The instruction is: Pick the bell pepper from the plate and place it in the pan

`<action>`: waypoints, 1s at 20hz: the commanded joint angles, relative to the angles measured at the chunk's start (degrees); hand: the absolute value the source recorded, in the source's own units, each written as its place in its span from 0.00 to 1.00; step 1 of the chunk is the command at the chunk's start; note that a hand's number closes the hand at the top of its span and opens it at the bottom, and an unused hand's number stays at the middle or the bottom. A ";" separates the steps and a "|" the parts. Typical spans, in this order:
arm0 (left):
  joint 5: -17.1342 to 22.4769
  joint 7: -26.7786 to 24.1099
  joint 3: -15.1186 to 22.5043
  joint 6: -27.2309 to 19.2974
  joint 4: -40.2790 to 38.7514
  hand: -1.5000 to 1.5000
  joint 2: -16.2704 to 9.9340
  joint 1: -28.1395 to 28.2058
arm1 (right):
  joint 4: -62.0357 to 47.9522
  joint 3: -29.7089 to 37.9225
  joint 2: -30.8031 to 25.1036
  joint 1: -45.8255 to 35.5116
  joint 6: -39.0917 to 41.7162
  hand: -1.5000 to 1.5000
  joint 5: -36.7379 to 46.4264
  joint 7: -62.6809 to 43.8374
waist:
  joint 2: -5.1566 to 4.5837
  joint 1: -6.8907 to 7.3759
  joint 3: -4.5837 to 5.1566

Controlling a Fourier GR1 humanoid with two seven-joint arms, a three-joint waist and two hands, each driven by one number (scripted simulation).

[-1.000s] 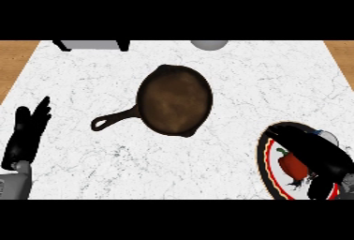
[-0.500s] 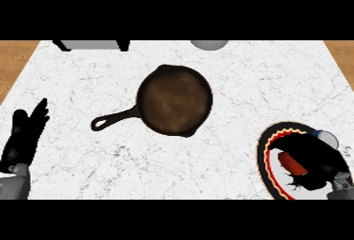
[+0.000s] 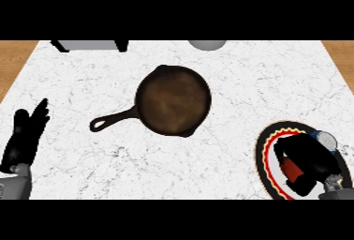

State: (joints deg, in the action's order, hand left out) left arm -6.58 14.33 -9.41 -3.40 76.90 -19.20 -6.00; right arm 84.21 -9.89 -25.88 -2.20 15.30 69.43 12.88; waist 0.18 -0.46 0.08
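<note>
Two black hands are showing over a white marbled counter, one at each lower corner. At lower right, the right hand is lying over a plate ringed in black, yellow and red, its fingers curling round the red bell pepper, which is peeking out beneath them and sitting on the plate's white centre. Only a sliver of the pepper is showing; whether it is resting on the plate or raised off it cannot be told. At lower left, the left hand is resting near the edge with its fingers straight and pointing up, spread slightly and holding nothing, well apart from everything else. Between the two hands, nearer the counter's middle, a dark cast-iron pan is sitting with its handle angling toward the lower left, and nothing is lying in it. Along the far edge, a grey box-like object and a pale rounded object are partly showing. Brown wood is flanking the counter on both sides.
</note>
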 commanded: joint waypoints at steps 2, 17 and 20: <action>0.27 0.61 -1.75 -0.94 0.19 0.50 -0.67 1.97 | 2.48 4.92 12.26 8.50 0.29 1.00 0.34 -21.54 | 1.03 -4.15 0.13; 0.70 0.78 -1.51 0.64 0.94 0.50 -1.33 1.61 | 35.35 -19.16 25.81 18.13 -21.96 1.00 20.30 -61.02 | 0.98 -1.84 0.11; 1.17 1.05 -0.81 2.14 2.34 0.50 -1.40 2.07 | 35.98 -30.61 25.85 15.80 -19.97 1.00 28.70 -72.66 | 0.54 -0.09 0.08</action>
State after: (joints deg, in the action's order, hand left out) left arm -5.80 14.64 -10.79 -2.67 77.79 -20.20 -3.90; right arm 116.69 -28.69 -0.56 14.19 -3.16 89.46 -48.96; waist 1.11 -2.29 0.33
